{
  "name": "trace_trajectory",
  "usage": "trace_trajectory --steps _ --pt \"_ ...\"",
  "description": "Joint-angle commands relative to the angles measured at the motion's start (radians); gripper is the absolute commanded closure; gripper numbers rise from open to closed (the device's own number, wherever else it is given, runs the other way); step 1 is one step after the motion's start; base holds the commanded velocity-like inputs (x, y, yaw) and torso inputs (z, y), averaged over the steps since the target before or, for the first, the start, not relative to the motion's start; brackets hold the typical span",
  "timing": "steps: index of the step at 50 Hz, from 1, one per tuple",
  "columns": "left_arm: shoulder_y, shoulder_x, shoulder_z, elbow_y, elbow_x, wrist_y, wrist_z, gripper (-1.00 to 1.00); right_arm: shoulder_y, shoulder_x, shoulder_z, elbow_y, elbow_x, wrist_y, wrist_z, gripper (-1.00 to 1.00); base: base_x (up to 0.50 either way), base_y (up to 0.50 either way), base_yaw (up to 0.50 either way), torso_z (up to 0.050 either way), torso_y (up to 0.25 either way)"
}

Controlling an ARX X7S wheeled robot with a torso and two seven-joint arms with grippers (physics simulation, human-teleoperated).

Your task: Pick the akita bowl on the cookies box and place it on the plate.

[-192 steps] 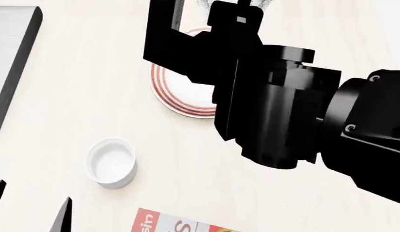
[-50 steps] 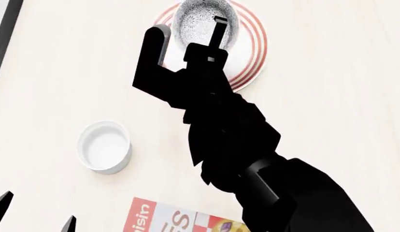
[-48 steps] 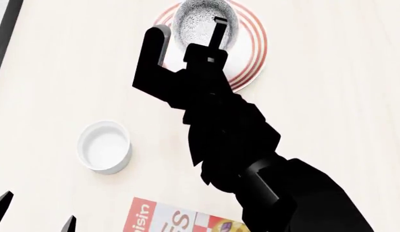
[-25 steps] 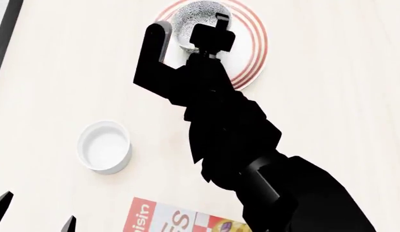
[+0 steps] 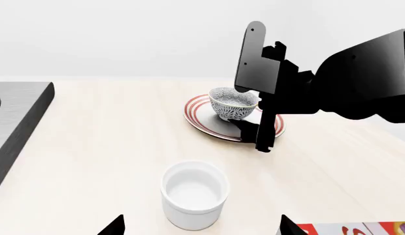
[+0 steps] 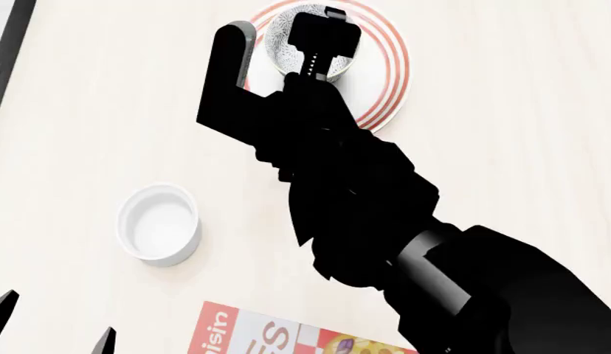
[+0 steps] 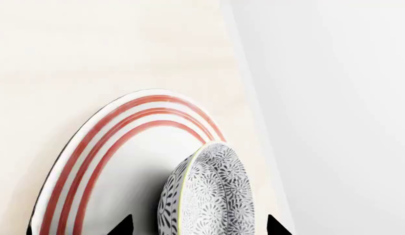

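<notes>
The akita bowl (image 5: 233,103) is seen upright on the plate (image 5: 201,111), right of centre in the left wrist frame, its foot apparently resting on the plate's white middle rather than on the red rings. It is judged to be a rigid glazed ceramic piece: moderately light, hard, slippery under metal pads and liable to chip if dropped or knocked; hold is best taken across the rim wall, one finger inside and one outside. The right tool (image 6: 282,46) is recorded at the top centre of the head frame, directly over the bowl, its two fingers spread well apart with the bowl rim between or just beneath them; no pinch on the wall is visible, so it is read as released, though contact with the rim cannot be ruled out. Only the tips of the left tool (image 6: 52,330) show at lower left above the bare surface (image 6: 502,147); parted, nothing held.
</notes>
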Motion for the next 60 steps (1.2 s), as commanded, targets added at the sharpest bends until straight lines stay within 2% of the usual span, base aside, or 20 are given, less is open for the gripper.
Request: trace_trajectory --steps 1,9,17,27,31,33,35,38,40,42,45,47,48,50,54,55,57,59,60 --pt "-0.004 -0.003 -0.005 0.016 -0.002 -0.016 -0.021 -1.0 0.053 0.176 -0.011 -0.436 0.033 0.224 0.021 -1.0 0.0 0.0 0.0 0.0 0.0" --pt "-0.005 -0.006 -0.009 0.024 0.013 -0.024 -0.037 -1.0 0.114 0.35 0.007 -0.823 0.094 0.415 0.058 -1.0 0.0 0.0 0.0 0.0 0.0" --pt "-0.003 -0.009 -0.034 0.022 0.007 -0.018 -0.056 -1.0 0.129 0.53 0.079 -1.19 0.168 0.49 0.133 -1.0 0.0 0.0 0.0 0.0 0.0" --pt "-0.01 -0.007 -0.103 0.036 -0.001 0.005 -0.104 -1.0 -0.007 0.763 0.175 -1.577 0.198 0.412 0.378 -1.0 0.0 0.0 0.0 0.0 0.0" --pt "-0.01 0.006 -0.135 0.044 0.011 0.031 -0.132 -1.0 -0.109 0.838 0.17 -1.722 0.136 0.404 0.575 -1.0 0.0 0.0 0.0 0.0 0.0" --pt "-0.01 0.014 -0.144 0.043 0.018 0.046 -0.141 -1.0 -0.194 0.877 0.178 -1.775 0.12 0.35 0.699 -1.0 0.0 0.0 0.0 0.0 0.0" --pt "-0.006 0.019 -0.155 0.05 0.017 0.06 -0.148 -1.0 -0.244 0.909 0.187 -1.785 0.11 0.272 0.757 -1.0 0.0 0.0 0.0 0.0 0.0" --pt "0.017 0.034 -0.198 0.082 0.025 0.119 -0.168 -1.0 -0.372 1.011 0.175 -1.854 -0.008 0.103 0.967 -1.0 0.0 0.0 0.0 0.0 0.0" --pt "0.029 0.038 -0.224 0.107 0.003 0.142 -0.177 -1.0 -0.389 1.092 0.11 -1.858 -0.07 -0.035 1.075 -1.0 0.0 0.0 0.0 0.0 0.0" --pt "0.042 0.037 -0.242 0.126 -0.033 0.162 -0.174 -1.0 -0.383 1.137 0.032 -1.858 -0.147 -0.078 1.155 -1.0 0.0 0.0 0.0 0.0 0.0" --pt "0.077 0.077 -0.278 0.146 0.032 0.267 -0.174 -1.0 -0.419 1.247 -0.025 -1.859 -0.227 -0.257 1.341 -1.0 0.0 0.0 0.0 0.0 0.0" --pt "0.087 0.091 -0.298 0.157 0.033 0.3 -0.182 -1.0 -0.444 1.294 -0.044 -1.859 -0.3 -0.301 1.423 -1.0 0.0 0.0 0.0 0.0 0.0" --pt "0.092 0.095 -0.316 0.169 0.018 0.318 -0.19 -1.0 -0.496 1.323 -0.009 -1.859 -0.325 -0.355 1.456 -1.0 0.0 0.0 0.0 0.0 0.0" --pt "0.098 0.12 -0.354 0.18 0.014 0.365 -0.208 -1.0 -0.796 1.304 0.291 -1.859 -0.4 -0.354 1.457 -1.0 0.0 0.0 0.0 0.0 0.0" --pt "0.114 0.158 -0.385 0.183 0.014 0.453 -0.207 -1.0 -1.396 1.256 0.891 -1.859 -0.522 -0.489 1.454 -1.0 0.0 0.0 0.0 0.0 0.0" --pt "0.116 0.158 -0.387 0.185 0.014 0.455 -0.207 -1.0 -1.546 1.18 1.041 -1.859 -0.542 -0.529 1.383 -1.0 0.0 0.0 0.0 0.0 0.0" --pt "0.122 0.159 -0.389 0.196 0.002 0.47 -0.205 -1.0 -1.846 0.938 1.341 -1.858 -0.564 -0.639 1.164 -1.0 0.0 0.0 0.0 0.0 0.0" --pt "0.123 0.163 -0.392 0.203 0.006 0.475 -0.209 -1.0 -2.124 0.802 1.641 -1.858 -0.547 -0.702 1.031 -1.0 0.0 0.0 0.0 0.0 0.0" --pt "0.125 0.167 -0.396 0.209 0.007 0.486 -0.209 -1.0 -2.123 0.761 1.713 -1.858 -0.535 -0.724 0.992 -1.0 0.0 0.0 0.0 0.0 0.0"
